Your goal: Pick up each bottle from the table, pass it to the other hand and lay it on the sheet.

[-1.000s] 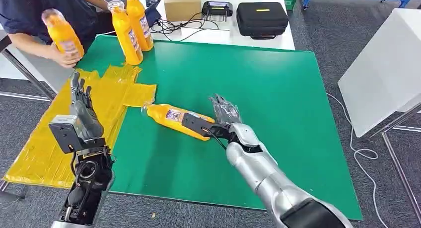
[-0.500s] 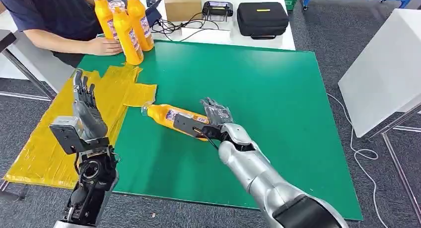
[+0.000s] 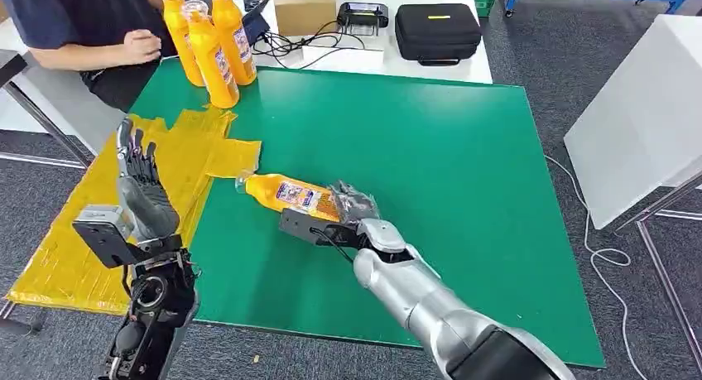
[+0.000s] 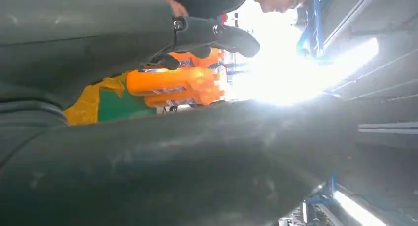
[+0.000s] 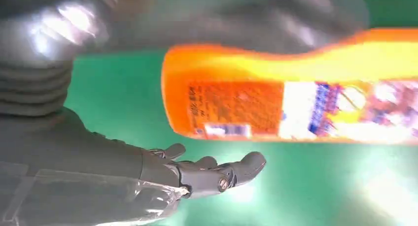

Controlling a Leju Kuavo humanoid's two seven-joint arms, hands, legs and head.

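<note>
An orange juice bottle [image 3: 286, 193] lies on its side on the green table [image 3: 463, 165], cap towards the yellow sheet [image 3: 99, 231]. My right hand [image 3: 352, 204] is at the bottle's base end. In the right wrist view the bottle [image 5: 296, 98] lies between the thumb and the spread fingers [image 5: 217, 173], and a strip of green shows between fingers and bottle. My left hand [image 3: 137, 180] is raised over the sheet with straight fingers and holds nothing. Three more bottles [image 3: 212, 55] stand upright at the table's far left corner and also appear in the left wrist view [image 4: 177, 83].
A person sits at the far left, one hand [image 3: 141, 45] pulled back near the standing bottles. On the white table behind are a cardboard box [image 3: 303, 6], a black case [image 3: 437, 31], a black device [image 3: 362, 14] and cables. A white table [image 3: 646, 107] stands on the right.
The person stood a third bottle beside the other two and drew the hand back. My right hand came down lower at the lying bottle's base end. My left hand barely shifted.
</note>
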